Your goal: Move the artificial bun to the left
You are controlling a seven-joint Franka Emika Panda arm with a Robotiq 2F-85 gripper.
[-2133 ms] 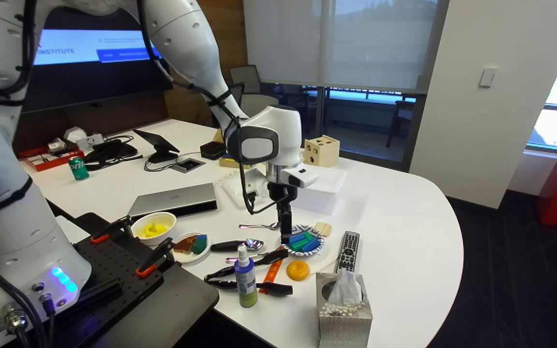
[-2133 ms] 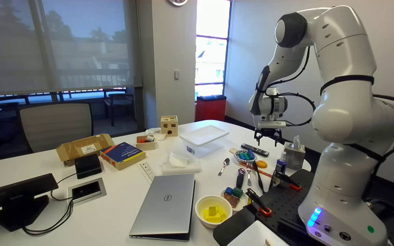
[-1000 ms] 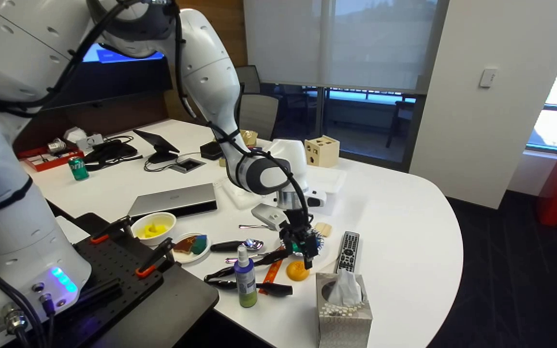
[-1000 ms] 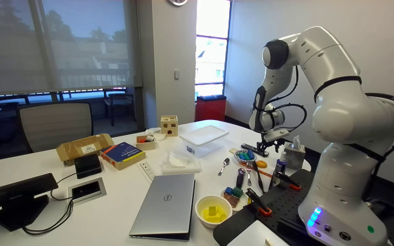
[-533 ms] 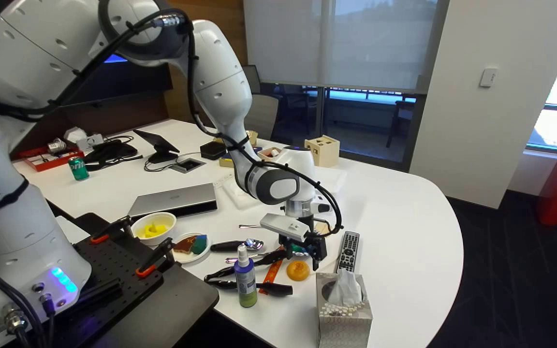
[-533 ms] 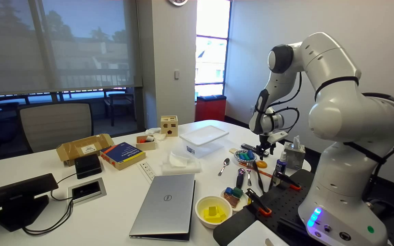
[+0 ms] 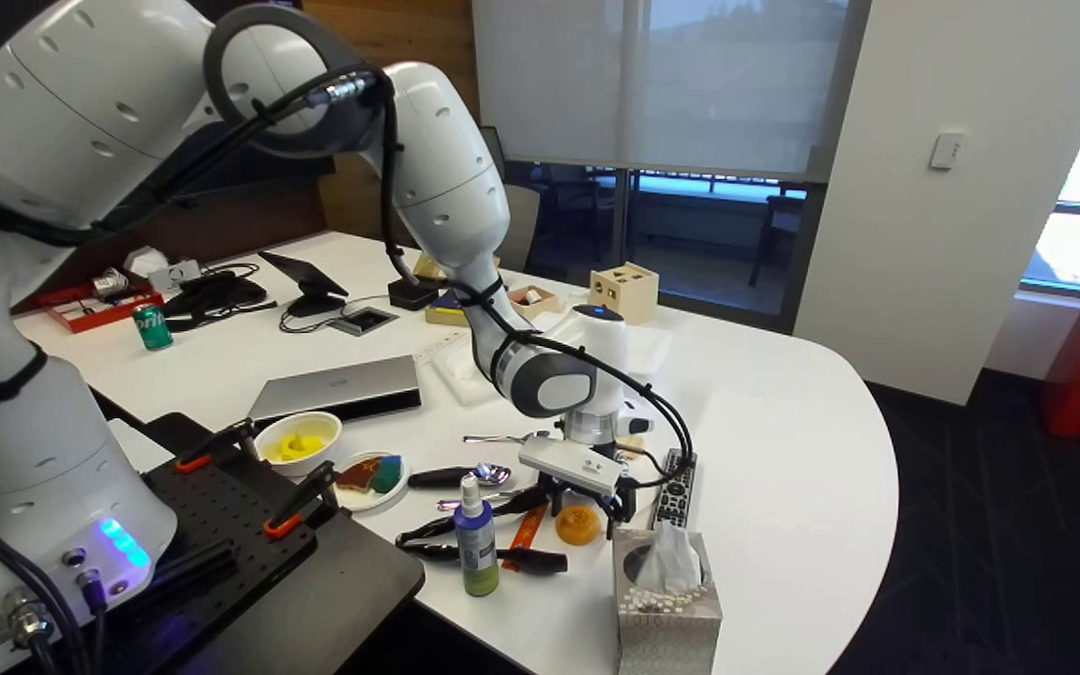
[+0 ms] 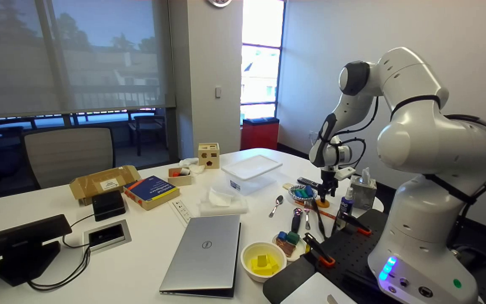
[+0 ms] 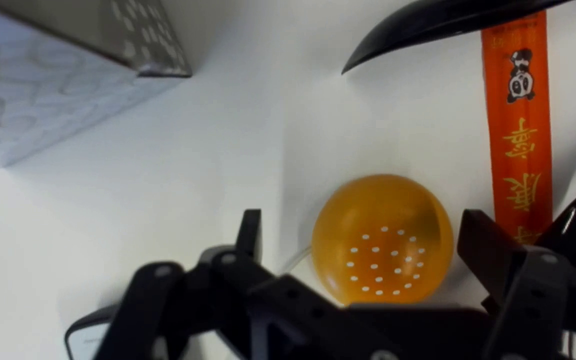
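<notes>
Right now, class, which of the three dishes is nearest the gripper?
The blue-patterned dish: it sits close beside the artificial bun, which the gripper straddles. The plain white plate and white bowl stand farther off, toward the laptop.

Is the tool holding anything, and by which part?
Nothing is held: the tool is open, and in the wrist view the bun shows between its fingers, with white tabletop visible between it and the finger at picture left.

Bun [image 9: 383, 240] on table [image 7: 784, 487] — under pincer [image 9: 360, 225], beside packet [image 9: 520, 135]
</notes>
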